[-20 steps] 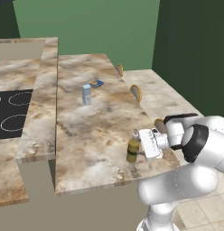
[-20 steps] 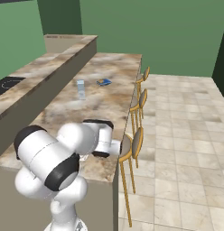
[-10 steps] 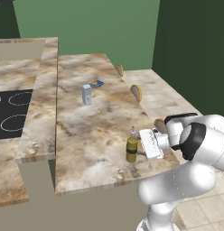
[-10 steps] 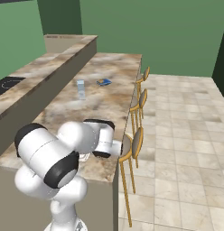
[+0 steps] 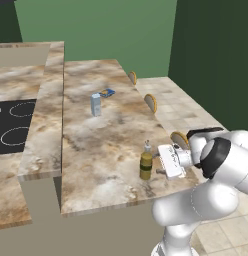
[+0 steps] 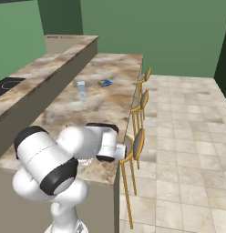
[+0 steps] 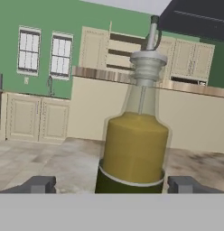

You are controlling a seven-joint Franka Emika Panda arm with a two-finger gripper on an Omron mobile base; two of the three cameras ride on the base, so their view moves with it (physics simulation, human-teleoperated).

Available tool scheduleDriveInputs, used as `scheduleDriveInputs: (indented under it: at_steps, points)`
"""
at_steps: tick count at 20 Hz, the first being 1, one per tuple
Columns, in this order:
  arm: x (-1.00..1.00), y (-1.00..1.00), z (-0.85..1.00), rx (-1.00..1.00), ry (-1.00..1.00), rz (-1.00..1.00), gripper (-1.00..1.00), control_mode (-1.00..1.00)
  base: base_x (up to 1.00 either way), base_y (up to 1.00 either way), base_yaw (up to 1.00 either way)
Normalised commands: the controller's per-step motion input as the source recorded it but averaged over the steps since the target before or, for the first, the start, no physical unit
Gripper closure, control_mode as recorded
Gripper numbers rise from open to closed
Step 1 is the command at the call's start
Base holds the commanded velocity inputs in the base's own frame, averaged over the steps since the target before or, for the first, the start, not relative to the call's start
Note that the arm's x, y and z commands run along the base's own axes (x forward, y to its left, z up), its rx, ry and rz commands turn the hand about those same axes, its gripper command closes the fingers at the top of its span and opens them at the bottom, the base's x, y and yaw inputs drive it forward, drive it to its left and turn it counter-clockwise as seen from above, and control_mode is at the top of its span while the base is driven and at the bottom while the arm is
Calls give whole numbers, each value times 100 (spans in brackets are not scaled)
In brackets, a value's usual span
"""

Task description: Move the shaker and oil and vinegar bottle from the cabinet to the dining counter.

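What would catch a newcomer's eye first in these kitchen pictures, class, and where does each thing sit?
The slim olive-yellow bottle with a pale stopper stands upright near the front edge of the long marbled stone counter, between the open fingertips of the white arm's gripper. Farther along the same counter stands a small pale blue-white shaker, with a small blue item lying beside it. Round wooden stools line the counter's outer side.

Olive-yellow bottle [image 5: 146, 162], brown-marbled counter [image 5: 106, 140]
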Motion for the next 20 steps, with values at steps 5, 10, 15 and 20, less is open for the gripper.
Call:
scheduleDriveInputs:
  at_steps: [5,10,15,20]
  points:
    - [-14,-27,12,0,0,-2,-100,-100,0,0,0]
    - [-40,-31,32,0,0,-6,-100,-100,0,0,0]
    - [-81,-12,47,0,-2,-10,-100,-100,0,0,0]
    - [-98,-1,63,0,-6,-11,-100,-100,0,0,0]
